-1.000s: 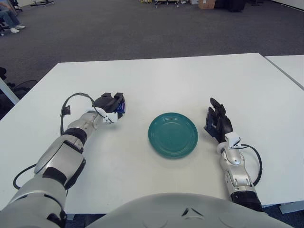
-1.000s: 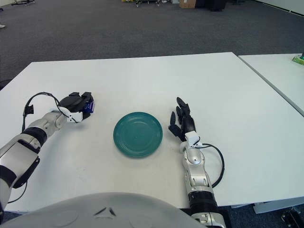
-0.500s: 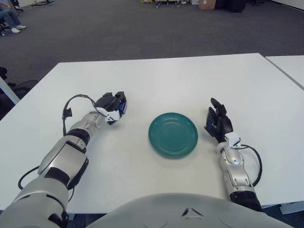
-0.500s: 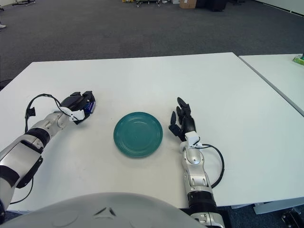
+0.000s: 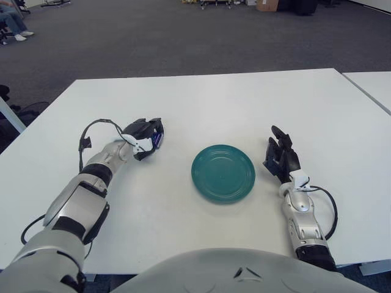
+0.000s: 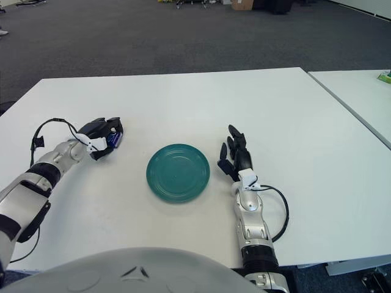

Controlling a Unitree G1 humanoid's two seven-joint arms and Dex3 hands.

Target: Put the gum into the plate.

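A round teal plate [image 5: 223,173] sits on the white table [image 5: 214,104], near its front middle. My left hand [image 5: 145,134] is to the left of the plate, its fingers curled around a small blue gum pack [image 5: 157,140], low over the table. The same hand shows in the right eye view [image 6: 105,133], with the gum [image 6: 113,140] partly hidden by the fingers. My right hand [image 5: 280,159] rests on the table right of the plate, fingers spread and empty.
A second white table [image 5: 372,85] stands at the right, with a narrow gap between. A green item [image 6: 383,76] lies on it. Grey carpet lies beyond the far table edge. Cables [image 5: 91,129] loop off my left wrist.
My left hand has turned a little and shifted slightly with the gum in it. The right hand and the plate have not moved.
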